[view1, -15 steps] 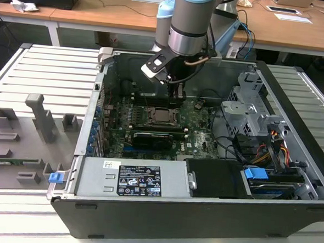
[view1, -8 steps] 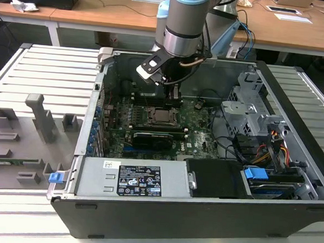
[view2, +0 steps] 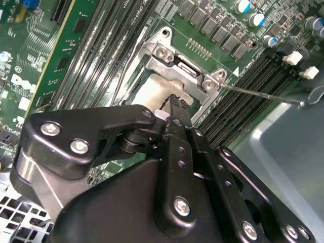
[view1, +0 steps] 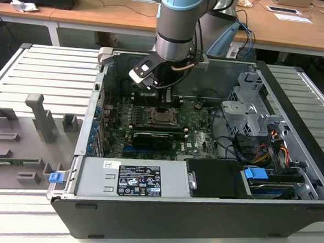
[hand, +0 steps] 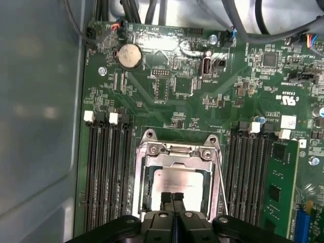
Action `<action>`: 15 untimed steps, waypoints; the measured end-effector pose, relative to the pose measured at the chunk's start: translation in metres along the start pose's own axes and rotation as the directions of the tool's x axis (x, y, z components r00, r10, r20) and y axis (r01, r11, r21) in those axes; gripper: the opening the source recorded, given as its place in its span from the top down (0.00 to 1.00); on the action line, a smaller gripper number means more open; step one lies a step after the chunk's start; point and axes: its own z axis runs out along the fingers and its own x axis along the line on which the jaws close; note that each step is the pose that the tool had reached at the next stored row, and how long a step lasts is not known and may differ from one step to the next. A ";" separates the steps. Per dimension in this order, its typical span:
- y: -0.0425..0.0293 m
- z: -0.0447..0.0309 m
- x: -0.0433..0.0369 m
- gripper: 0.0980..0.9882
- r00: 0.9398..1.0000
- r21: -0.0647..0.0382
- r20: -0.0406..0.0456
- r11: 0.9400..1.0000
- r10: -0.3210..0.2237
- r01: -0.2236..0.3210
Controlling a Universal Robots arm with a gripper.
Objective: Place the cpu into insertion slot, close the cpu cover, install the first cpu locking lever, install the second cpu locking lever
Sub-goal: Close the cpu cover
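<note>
**Gripper** (hand: 172, 196) (view2: 174, 103): black two-finger type. The fingers (hand: 166, 198) are pressed together tip to tip with nothing between them. It points down at the socket area; whether the tips touch the surface below cannot be told.

**Cpu** (hand: 177, 179) (view2: 149, 88): silvery-beige square, directly under the fingertips. It lies flat inside the insertion slot (hand: 147, 190), whose dark frame edge shows just beside the chip.

**Cpu cover** (hand: 174, 151) (view2: 177, 58): dark-silver metal frame, lying down around the chip, with the chip face showing through its window. Its screwed hinge end sits just beyond the fingertips.

**Locking lever** (hand: 221, 182) (view2: 263, 94): thin wire rod alongside the cover, near the gripper. In the second wrist view it runs out from the cover's corner over the neighbouring slots. Whether it is latched cannot be told.

**Memory slots** (hand: 106, 172): black parallel banks flanking the socket on both sides of the gripper.

**Coin battery** (hand: 129, 54): round and silver, on the green board well beyond the fingertips.

**Arm** (view1: 179, 12): grey and light blue, reaching down into the open computer case (view1: 200, 217).

**Expansion card** (view1: 152, 138): long and black, just past the socket on the camera's side in the exterior view.

**Power supply** (view1: 131, 177): grey labelled box, farther out at the case edge.

**Grey fixture tray** (view1: 35, 119): outside the case, well apart from the gripper.
</note>
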 end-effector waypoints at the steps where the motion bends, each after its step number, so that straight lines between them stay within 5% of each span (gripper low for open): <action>1: -0.0014 0.0008 0.0001 0.99 1.000 0.000 0.000 1.000 -0.002 0.002; 15: -0.0118 0.0093 0.0008 0.99 1.000 0.000 0.000 1.000 -0.010 0.010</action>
